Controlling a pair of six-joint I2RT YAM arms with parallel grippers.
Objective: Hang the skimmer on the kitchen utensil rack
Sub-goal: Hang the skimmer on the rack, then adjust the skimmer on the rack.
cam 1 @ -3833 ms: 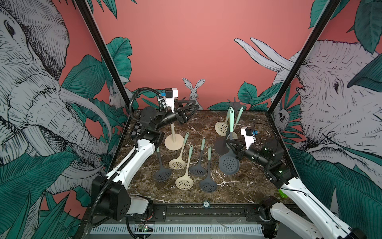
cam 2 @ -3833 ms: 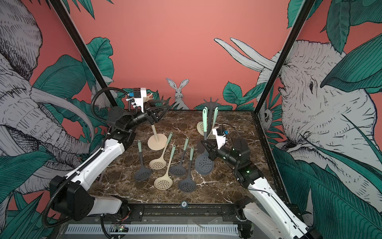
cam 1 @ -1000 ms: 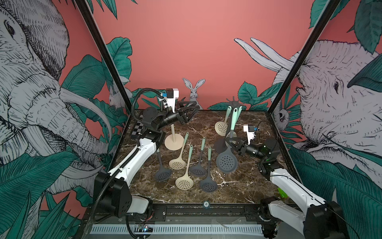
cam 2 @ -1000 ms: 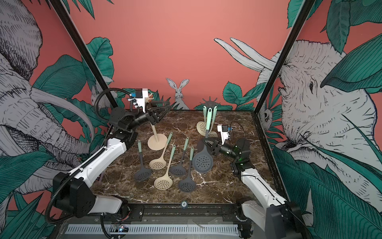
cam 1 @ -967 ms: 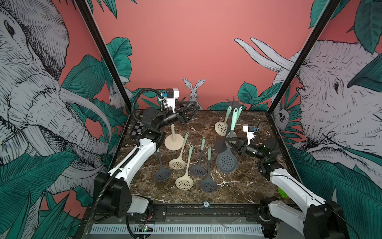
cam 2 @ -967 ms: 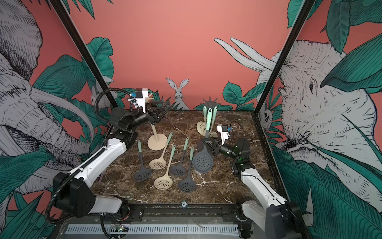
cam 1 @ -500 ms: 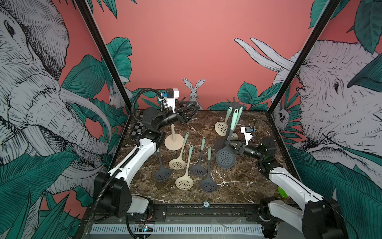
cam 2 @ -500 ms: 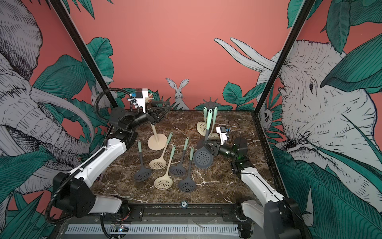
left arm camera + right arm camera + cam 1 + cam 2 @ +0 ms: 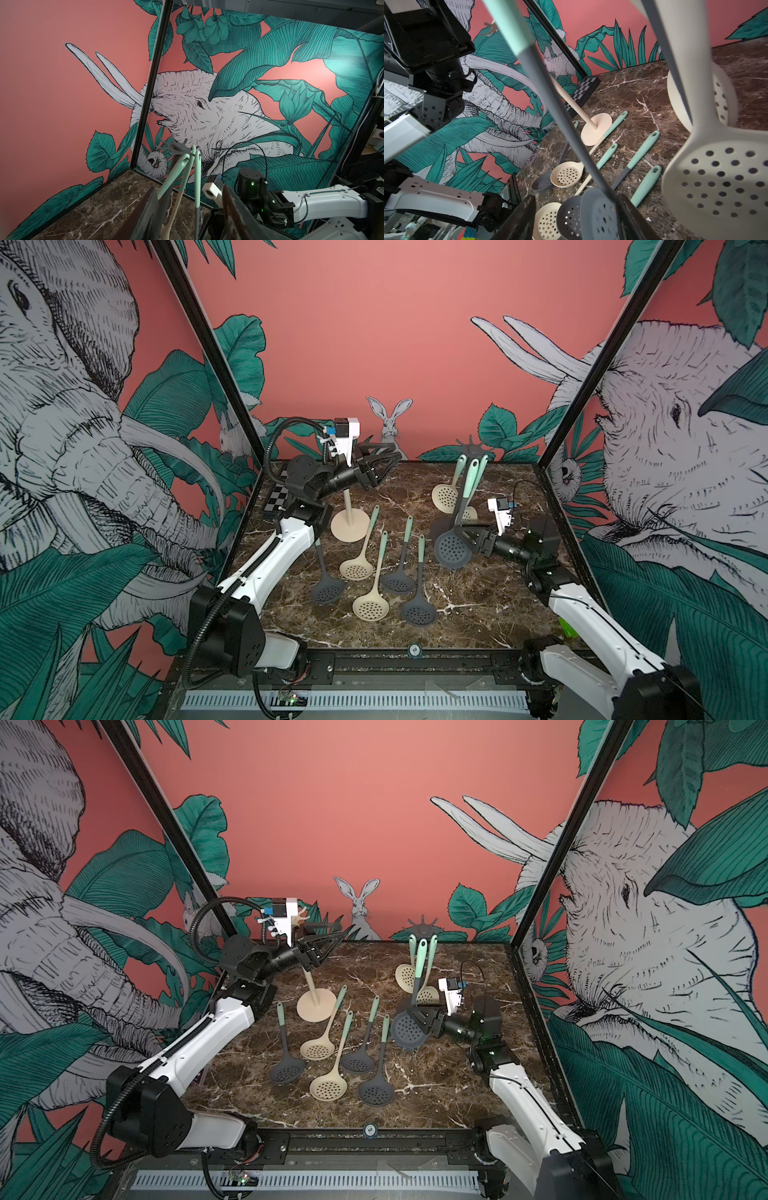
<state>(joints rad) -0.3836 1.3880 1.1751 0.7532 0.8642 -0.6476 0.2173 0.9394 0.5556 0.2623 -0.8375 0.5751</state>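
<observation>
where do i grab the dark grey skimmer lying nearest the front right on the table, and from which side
Take the dark grey skimmer by its mint handle, low on the mint part, leaving the tip free for the rack. It lies flat, so come from straight above, jaws across the handle. Bare marble on its right probably favours the right gripper.

Right wrist view: grey skimmer, bowl cut off at lower edge, handle blurred across frame centre. Fingers of right tool run off the bottom edge; contact with the skimmer's neck unreadable. In a top view, left tool covers upper pole of cream rack; grey rack post mostly hidden behind hung skimmers.
</observation>
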